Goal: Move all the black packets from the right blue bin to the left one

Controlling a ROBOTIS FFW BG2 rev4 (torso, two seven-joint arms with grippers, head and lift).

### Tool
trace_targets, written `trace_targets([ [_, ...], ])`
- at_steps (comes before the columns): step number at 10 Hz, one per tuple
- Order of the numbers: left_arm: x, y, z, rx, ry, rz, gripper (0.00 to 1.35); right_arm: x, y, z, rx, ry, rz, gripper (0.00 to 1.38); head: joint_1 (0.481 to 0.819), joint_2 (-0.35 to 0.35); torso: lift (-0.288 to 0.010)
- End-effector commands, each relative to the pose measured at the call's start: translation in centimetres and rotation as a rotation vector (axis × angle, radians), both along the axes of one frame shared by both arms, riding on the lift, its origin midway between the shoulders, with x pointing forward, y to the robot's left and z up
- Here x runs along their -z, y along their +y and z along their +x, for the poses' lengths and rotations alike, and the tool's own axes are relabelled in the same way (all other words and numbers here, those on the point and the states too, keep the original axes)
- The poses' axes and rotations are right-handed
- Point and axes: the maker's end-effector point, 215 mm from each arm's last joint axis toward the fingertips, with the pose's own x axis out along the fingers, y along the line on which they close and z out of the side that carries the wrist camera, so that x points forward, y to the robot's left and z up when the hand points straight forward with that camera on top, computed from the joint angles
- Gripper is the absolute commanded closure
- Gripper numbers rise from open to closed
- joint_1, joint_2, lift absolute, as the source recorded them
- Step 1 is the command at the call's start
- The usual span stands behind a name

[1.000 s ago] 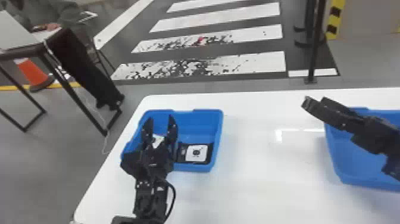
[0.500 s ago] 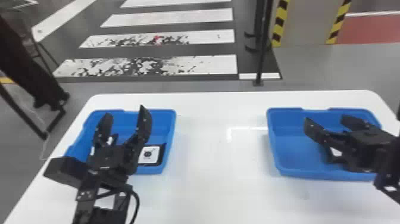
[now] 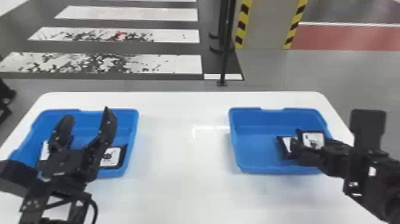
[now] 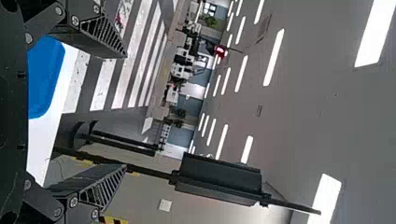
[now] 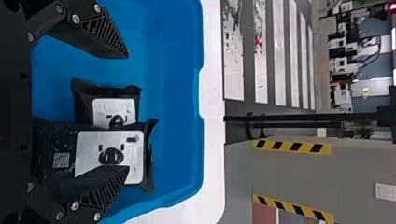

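On my right gripper (image 3: pixel 309 155) the jaws are spread over the right blue bin (image 3: pixel 248 171) — one crosses in front of a black packet (image 5: pixel 109 147), hiding a corner of its white label. The packet's long axis runs roughly the way those jaws point; it overlaps a second packet (image 5: pixel 84 105), both crinkled, with flared corners. My left gripper (image 3: pixel 87 114), jaws spread over the smooth left blue bin (image 3: pixel 133 134), masks part of what looks like another packet (image 3: pixel 44 150); a clearer one lies near the right wall. Glossy white counter (image 3: pixel 181 178) beneath.
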Motion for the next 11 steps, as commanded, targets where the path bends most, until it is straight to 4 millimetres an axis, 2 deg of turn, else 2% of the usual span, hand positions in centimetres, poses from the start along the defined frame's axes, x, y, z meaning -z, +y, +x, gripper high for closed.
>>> trace_targets([
  [1,0.1,-0.1,0.0,0.002,0.004,-0.002,0.23,0.5,-0.7,-0.2,0.038,0.015,-0.016,0.2,0.695,-0.067,-0.168],
  [6,0.1,0.0,-0.1,0.004,0.002,0.003,0.23,3.4,-0.8,1.3,0.06,0.072,0.026,0.23,0.695,-0.077,-0.168],
  [11,0.3,0.0,-0.1,0.009,0.007,0.007,0.23,7.0,-1.5,0.2,0.093,0.151,0.04,0.24,0.695,-0.086,-0.168],
])
